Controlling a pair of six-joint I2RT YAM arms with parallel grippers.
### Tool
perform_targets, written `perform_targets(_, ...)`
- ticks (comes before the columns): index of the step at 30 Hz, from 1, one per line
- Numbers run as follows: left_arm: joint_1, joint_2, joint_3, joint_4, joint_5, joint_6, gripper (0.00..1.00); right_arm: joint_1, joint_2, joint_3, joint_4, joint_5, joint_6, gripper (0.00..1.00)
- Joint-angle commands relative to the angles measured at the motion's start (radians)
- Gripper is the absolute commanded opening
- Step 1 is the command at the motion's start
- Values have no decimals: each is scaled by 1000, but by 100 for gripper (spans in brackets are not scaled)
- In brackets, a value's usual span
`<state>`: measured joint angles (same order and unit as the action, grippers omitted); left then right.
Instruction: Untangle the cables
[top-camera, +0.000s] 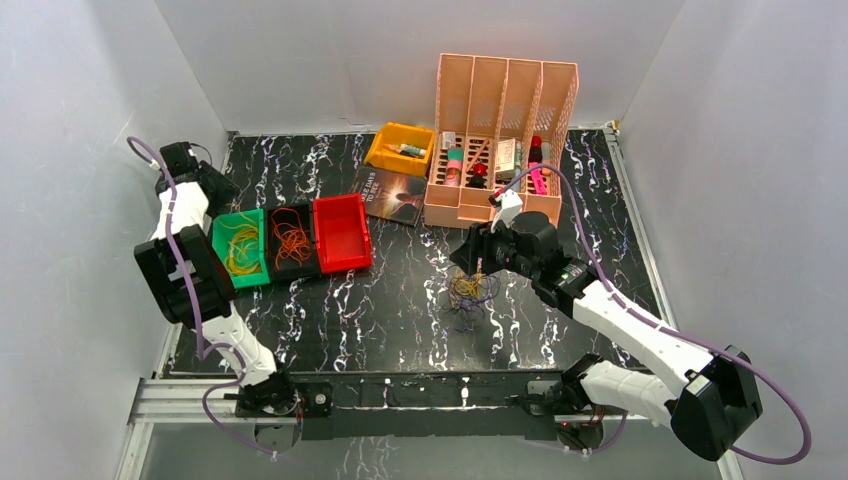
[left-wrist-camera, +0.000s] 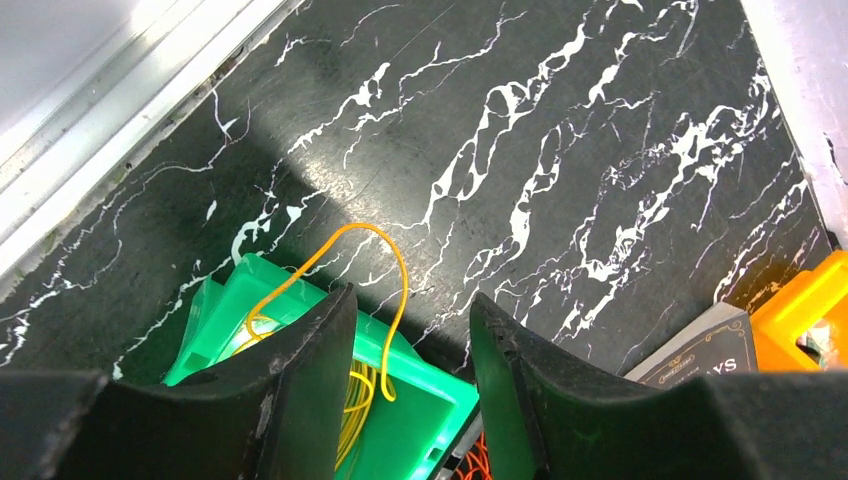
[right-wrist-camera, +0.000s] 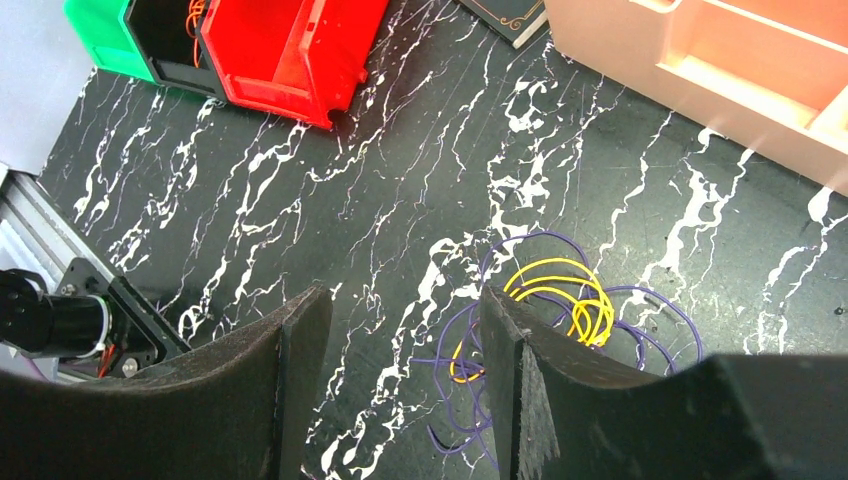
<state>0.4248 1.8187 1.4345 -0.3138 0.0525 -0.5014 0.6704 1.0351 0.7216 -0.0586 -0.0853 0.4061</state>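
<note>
My right hand (right-wrist-camera: 402, 300) hangs released and empty above the counter (right-wrist-camera: 400, 150). The yellow cable (right-wrist-camera: 590, 318) lies tangled in the purple cable (right-wrist-camera: 540, 237) just beside it. I would pinch only the yellow and lift slowly. My left hand (left-wrist-camera: 412, 297), also released, is over the green bin (left-wrist-camera: 430, 395).

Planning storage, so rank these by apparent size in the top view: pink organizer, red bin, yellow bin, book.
1. pink organizer
2. red bin
3. yellow bin and book: these look alike, so they are not ranked. The yellow bin also sits farther from the camera.
</note>
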Motion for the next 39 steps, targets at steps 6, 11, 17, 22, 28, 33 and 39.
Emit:
perform_targets(6,9,52,91,-54,-25,-127,43,2,-9,12,13,13,-20,65)
perform_targets(11,9,68,104,-62,-51,-145,45,2,-11,12,9,14,-24,65)
perform_targets(17,9,84,118,-86,-72,-147,48,1,-8,13,9,14,-29,65)
perform_targets(22,9,103,128,-91,-71,-145,48,2,-4,13,11,11,-28,65)
perform_targets(28,9,118,127,-94,-60,-146,48,2,0,12,11,12,-29,65)
perform_targets(33,9,125,125,-94,-56,-146,48,2,6,13,12,5,-28,65)
perform_targets(39,9,122,131,-94,-43,-150,48,2,7,13,12,5,-27,65)
